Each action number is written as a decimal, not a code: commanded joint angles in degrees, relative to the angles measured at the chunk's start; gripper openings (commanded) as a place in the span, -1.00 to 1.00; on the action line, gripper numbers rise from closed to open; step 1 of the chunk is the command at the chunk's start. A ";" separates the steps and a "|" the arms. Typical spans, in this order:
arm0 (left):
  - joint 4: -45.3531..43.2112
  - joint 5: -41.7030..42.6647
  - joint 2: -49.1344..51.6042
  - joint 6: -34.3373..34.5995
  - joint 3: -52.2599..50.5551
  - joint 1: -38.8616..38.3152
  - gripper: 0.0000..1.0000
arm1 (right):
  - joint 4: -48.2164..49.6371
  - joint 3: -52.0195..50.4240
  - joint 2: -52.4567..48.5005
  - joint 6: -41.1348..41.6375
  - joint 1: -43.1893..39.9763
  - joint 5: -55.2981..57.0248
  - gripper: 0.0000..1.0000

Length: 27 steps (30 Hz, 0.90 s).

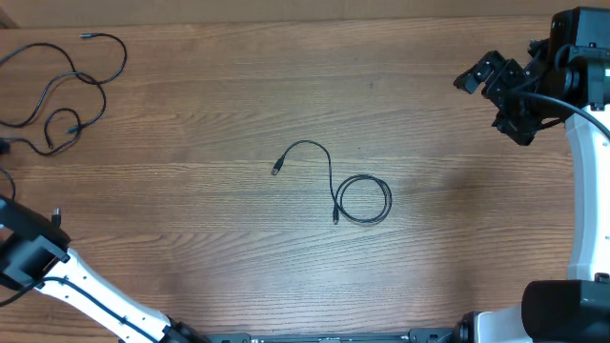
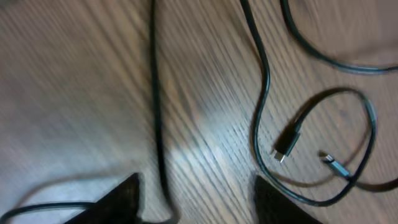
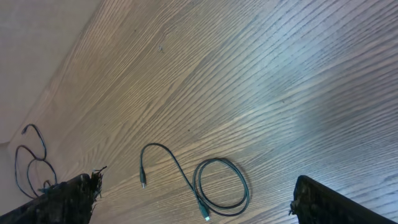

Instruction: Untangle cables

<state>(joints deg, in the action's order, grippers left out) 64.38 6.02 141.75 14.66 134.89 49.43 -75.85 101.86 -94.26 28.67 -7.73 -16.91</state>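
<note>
Across the tabletop's [image 1: 191, 248] far left corner, loose cables [image 1: 103, 86] sprawl in wide loops. One coiled cable [image 1: 389, 202] lies mid-table. Bare wood between them and toward the right edge leaves passage.

The tabletop [image 1: 191, 219] looks like pale brown wood with a fine straight grain, smooth, with a soft satin sheen. The cables [image 1: 57, 95] by its far left corner and the coiled cable [image 1: 362, 200] at its middle have thin black jackets, rubbery and faintly glossy. One plug [image 2: 287, 144] ends in bright metal. The right pincer [image 1: 479, 71] looks like matt black plastic, and the arm shell [image 1: 586, 191] like glossy white plastic.
</note>
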 commanded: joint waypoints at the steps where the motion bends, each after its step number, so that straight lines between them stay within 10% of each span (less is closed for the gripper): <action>1: -1.77 0.83 1.40 0.02 -2.56 -0.28 -0.21 | 0.28 0.46 -0.13 -0.24 0.11 0.81 1.00; 6: -4.09 0.87 1.40 -3.93 -2.51 -0.28 -0.90 | 0.31 0.46 -0.13 -0.24 0.11 0.81 1.00; 21: -7.08 15.98 0.92 -12.33 6.27 -0.44 -0.92 | -0.79 0.46 -0.13 -0.24 0.11 0.79 1.00; 23: -5.81 14.23 0.94 -9.94 6.34 -0.44 -0.70 | -0.83 0.46 -0.13 -0.24 0.11 0.79 1.00; 27: -2.14 8.66 0.96 -7.76 6.32 -0.44 0.44 | -0.81 0.46 -0.13 -0.24 0.11 0.79 1.00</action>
<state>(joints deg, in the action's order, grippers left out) 60.66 18.04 142.76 5.48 140.29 48.86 -76.62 101.86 -94.26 28.64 -7.73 -16.91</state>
